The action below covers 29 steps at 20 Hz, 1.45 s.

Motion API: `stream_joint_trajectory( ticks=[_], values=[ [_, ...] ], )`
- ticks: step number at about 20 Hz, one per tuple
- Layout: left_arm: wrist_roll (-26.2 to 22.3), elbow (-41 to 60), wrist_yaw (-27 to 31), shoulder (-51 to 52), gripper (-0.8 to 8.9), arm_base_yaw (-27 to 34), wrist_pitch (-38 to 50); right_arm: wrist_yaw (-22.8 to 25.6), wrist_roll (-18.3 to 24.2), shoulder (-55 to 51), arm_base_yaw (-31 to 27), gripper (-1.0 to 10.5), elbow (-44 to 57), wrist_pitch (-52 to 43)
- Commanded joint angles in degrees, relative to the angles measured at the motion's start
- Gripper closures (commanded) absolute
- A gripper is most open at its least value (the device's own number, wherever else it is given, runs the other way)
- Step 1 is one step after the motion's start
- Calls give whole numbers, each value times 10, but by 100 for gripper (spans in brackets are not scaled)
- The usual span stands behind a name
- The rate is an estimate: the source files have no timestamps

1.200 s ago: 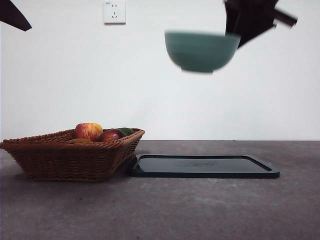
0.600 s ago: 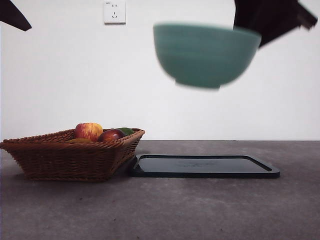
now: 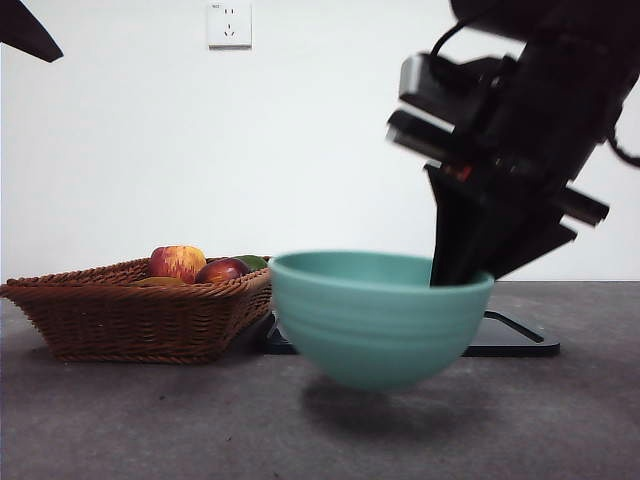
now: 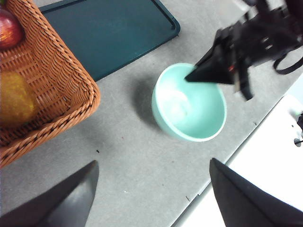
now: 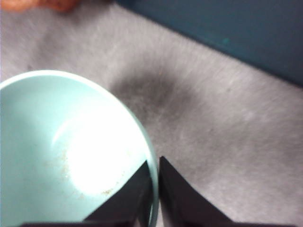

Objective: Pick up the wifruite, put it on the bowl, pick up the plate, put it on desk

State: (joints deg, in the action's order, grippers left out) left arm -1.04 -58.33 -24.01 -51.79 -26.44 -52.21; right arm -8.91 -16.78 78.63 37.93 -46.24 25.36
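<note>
While the right hand (image 5: 155,189) pinches the rim of the teal-green bowl (image 3: 380,318) between its two black jaws, one jaw inside the wall and one outside, the jaws stand almost closed with only the thin ceramic between them. In the front view the bowl hangs just above the dark grey table (image 3: 150,420), a soft shadow beneath it, and whether its base touches the surface is hard to tell. Its inside is pale and holds no fruit. The bowl sits in front of the glossy black tray (image 3: 520,340) and hides most of it there. The left hand (image 4: 151,198) hovers high over the scene with its jaws spread wide, gripping nothing. To one side stands the brown wicker basket (image 3: 130,315), just beside the tray. It holds a red-and-yellow apple (image 3: 177,262), a dark red fruit (image 3: 222,270) and a green piece behind, mostly hidden. A dull yellow-brown fruit (image 4: 14,100) lies in the basket too, blurred and cut off; whether it is the wifruite cannot be told. A white wall socket (image 3: 229,22) is above.
</note>
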Motion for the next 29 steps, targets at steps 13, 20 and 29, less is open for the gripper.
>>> stream_joint_trajectory(
  ticks=[13,20,29],
  values=[
    [-11,-5,-3,-4,442,-3,4,15,-7,45,6,865,-3,-7],
    [-11,-5,-3,-4,442,-3,4,15,-13,45,6,604,-3,-7],
    [-11,-5,-3,-4,442,-3,5,17,-34,-12,6,480,-4,6]
  ],
)
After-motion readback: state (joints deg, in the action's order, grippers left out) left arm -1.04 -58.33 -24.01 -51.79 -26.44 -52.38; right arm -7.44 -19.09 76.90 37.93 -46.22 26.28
